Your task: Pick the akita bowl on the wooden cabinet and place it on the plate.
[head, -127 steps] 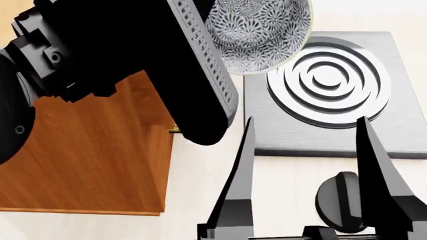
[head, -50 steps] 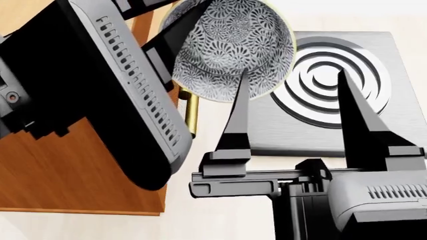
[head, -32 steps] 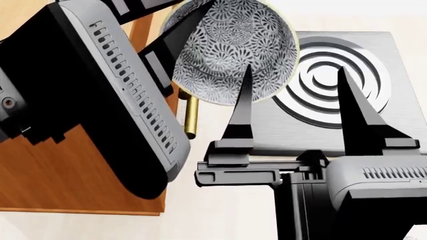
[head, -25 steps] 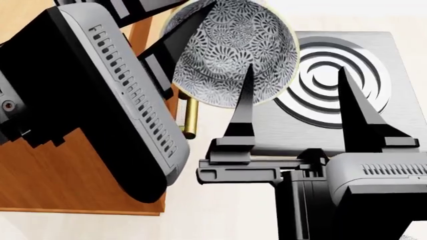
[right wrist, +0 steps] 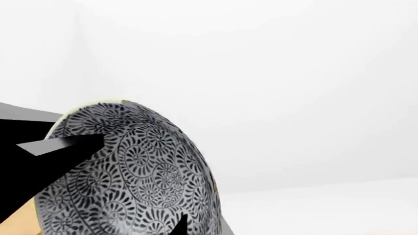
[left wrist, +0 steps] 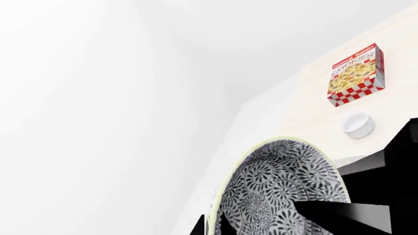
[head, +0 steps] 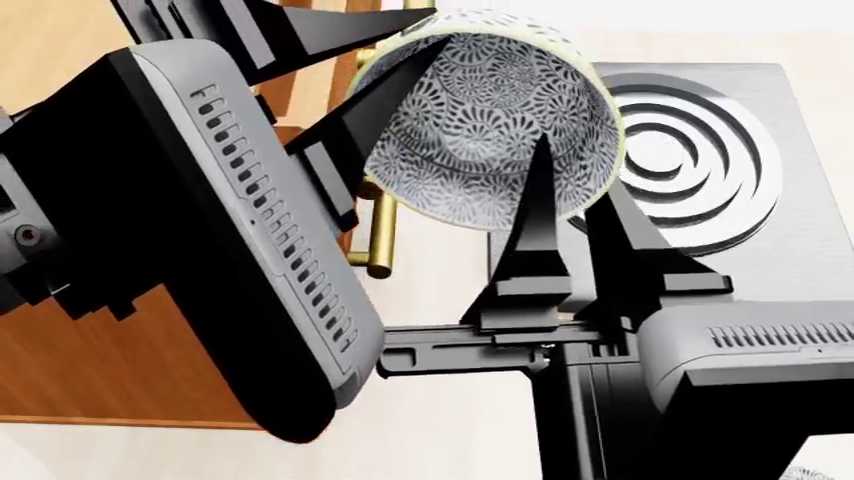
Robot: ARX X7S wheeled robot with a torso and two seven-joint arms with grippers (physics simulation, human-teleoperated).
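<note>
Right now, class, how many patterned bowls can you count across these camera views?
1. The akita bowl is held up, tilted, between the left gripper and the right gripper, beside the wooden cabinet. Another may be hidden behind the arms.

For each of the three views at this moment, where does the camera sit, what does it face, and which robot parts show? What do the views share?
Head view: from the robot's head, looking down at the cabinet, the bowl, both arms, the left gripper and the right gripper.
Left wrist view: near the left gripper, facing the bowl's inside, a cookie box and a white cup; dark fingers show.
Right wrist view: near the right gripper, facing the bowl's patterned outside; dark fingertips show.
Shared: the bowl appears in all three.
</note>
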